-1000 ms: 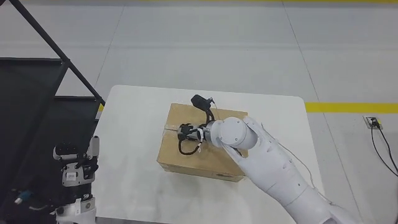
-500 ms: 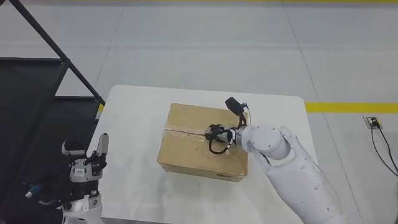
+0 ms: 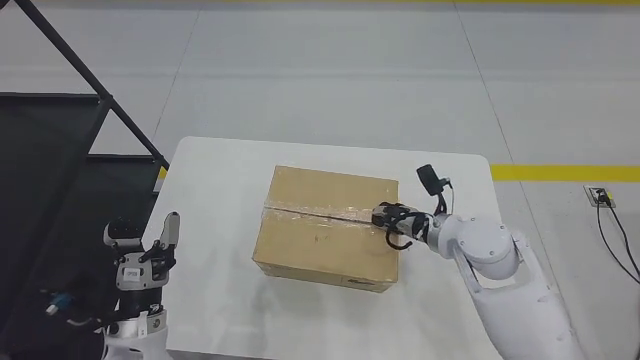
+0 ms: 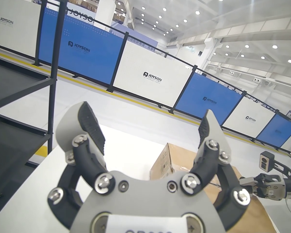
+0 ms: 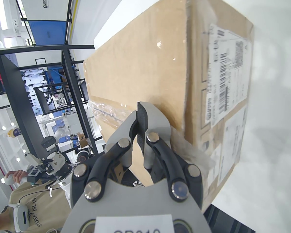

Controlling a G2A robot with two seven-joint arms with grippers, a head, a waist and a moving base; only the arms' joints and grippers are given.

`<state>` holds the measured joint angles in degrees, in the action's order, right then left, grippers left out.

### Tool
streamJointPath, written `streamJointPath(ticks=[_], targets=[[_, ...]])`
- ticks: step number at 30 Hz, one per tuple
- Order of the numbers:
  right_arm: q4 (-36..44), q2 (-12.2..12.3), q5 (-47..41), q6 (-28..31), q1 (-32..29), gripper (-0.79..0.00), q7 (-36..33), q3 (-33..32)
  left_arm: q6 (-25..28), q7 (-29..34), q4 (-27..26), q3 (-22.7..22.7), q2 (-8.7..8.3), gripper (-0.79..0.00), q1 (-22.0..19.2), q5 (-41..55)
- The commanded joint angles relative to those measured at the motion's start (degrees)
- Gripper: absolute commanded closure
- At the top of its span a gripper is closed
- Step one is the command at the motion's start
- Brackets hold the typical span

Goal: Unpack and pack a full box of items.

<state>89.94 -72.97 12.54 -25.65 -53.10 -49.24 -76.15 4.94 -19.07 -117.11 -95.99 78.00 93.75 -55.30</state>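
At the tips of the right jaws lies the taped seam of the cardboard box, which sits closed on the white bench. The right arm comes in low from the box's end, so its jaws meet the top face right at the edge where the seam runs out. They are pressed together, pad against pad, with nothing visible between them. Held that way they form one narrow point, which looks better suited to scoring or breaking the clear tape than to gripping anything. Just beyond the tips, the box's end face carries a shipping label, and wrinkled tape wraps the corner beside the jaws.

The left jaws stand wide apart and hold nothing. The left arm is off the bench's near corner, so the box lies well to the right of its jaws, apart from them. That likely keeps them out of the way while the seam is worked.

Unpacking appears barely begun, since both flaps lie flat and no items are out. With nothing bracing the box, a push along the seam could slide it across the bench.
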Motion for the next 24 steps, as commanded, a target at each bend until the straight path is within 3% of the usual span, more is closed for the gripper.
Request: streamJointPath(ticks=[1,19,24], targets=[[-0.1,0.3,-1.0,0.4,-0.7,0.000,0.1,-1.6,-0.1,0.1,-0.2,0.0,0.00,-0.785,0.1,-0.2],[-0.2,2.2,-9.2,4.7,-7.8,0.000,1.5,-11.7,-0.1,4.6,-0.4,1.5,-0.13,-0.785,-3.3,-2.8],[1.9,2.7,-14.8,9.8,-11.9,0.000,5.2,-17.9,-0.3,6.3,0.3,2.6,-0.16,-0.785,-5.5,-3.7]])
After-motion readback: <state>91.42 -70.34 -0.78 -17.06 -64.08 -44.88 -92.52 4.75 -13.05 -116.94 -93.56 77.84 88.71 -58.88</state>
